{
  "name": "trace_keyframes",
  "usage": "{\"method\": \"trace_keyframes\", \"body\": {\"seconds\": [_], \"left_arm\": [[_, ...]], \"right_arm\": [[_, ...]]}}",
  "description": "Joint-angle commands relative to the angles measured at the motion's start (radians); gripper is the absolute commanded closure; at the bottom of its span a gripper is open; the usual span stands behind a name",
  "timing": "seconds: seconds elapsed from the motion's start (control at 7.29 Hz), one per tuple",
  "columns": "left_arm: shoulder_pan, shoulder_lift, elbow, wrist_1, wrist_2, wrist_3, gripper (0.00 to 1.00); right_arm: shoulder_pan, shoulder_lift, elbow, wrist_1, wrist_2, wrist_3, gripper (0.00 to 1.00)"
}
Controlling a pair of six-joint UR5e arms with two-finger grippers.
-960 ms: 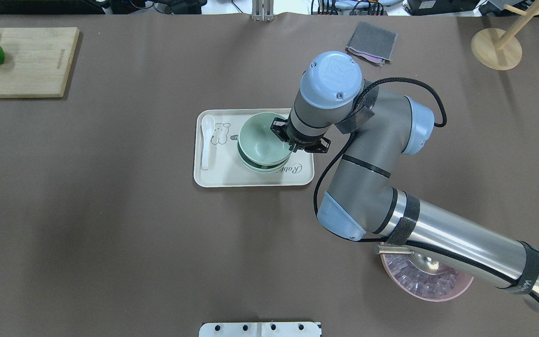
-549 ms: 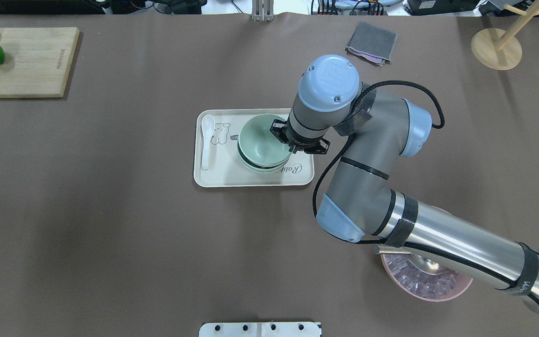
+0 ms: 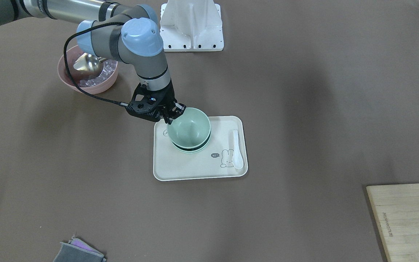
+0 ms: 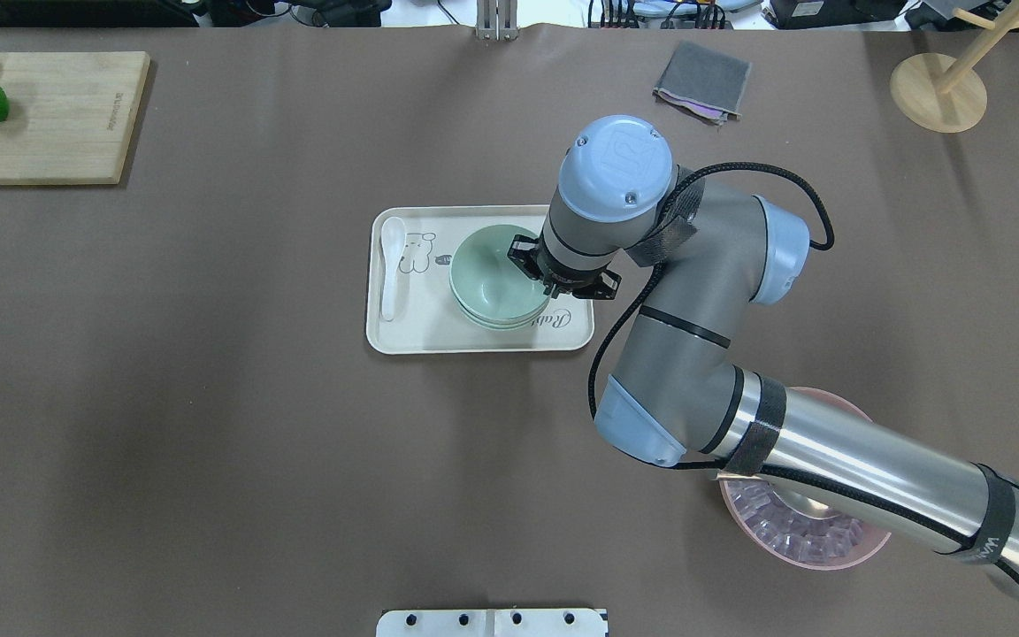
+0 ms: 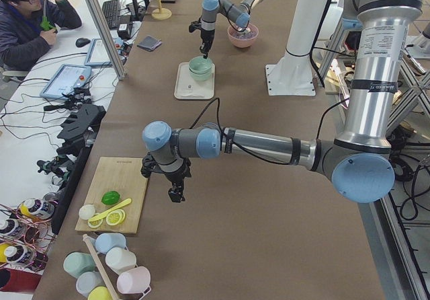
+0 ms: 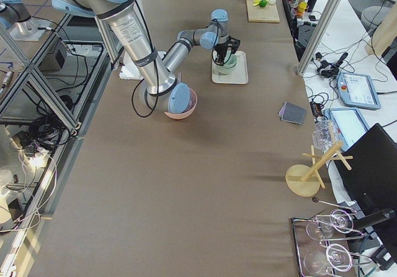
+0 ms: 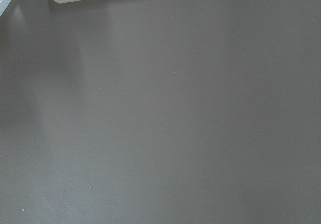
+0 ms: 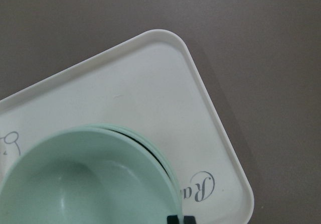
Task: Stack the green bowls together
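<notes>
Three pale green bowls are stacked on a cream tray. My right gripper is shut on the right rim of the top bowl. A thin dark gap shows between this bowl and the two nested under it. The right wrist view shows the top bowl up close, lower bowl rims beside it and the fingertips on its rim. My left gripper hangs over bare table near the cutting board. Only the exterior left view shows it, and it is open.
A white spoon lies on the tray's left side. A pink bowl with ice and a metal scoop sits under my right forearm. A cutting board with lime and lemon, a grey cloth and a wooden stand stand far off.
My right gripper has lowered the top green bowl a little closer to the two bowls below. The gap between them has shrunk. The tray and spoon have not moved.
</notes>
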Motion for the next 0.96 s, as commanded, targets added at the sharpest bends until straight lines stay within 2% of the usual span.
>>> {"method": "trace_keyframes", "body": {"seconds": [0.0,0.82], "left_arm": [[0.0,0.005,0.0,0.0,0.0,0.002,0.01],[0.0,0.005,-0.002,-0.002,-0.001,0.002,0.01]], "right_arm": [[-0.002,0.003,-0.008,0.0,-0.012,-0.001,1.0],[-0.002,0.011,-0.025,0.009,-0.02,-0.003,1.0]]}}
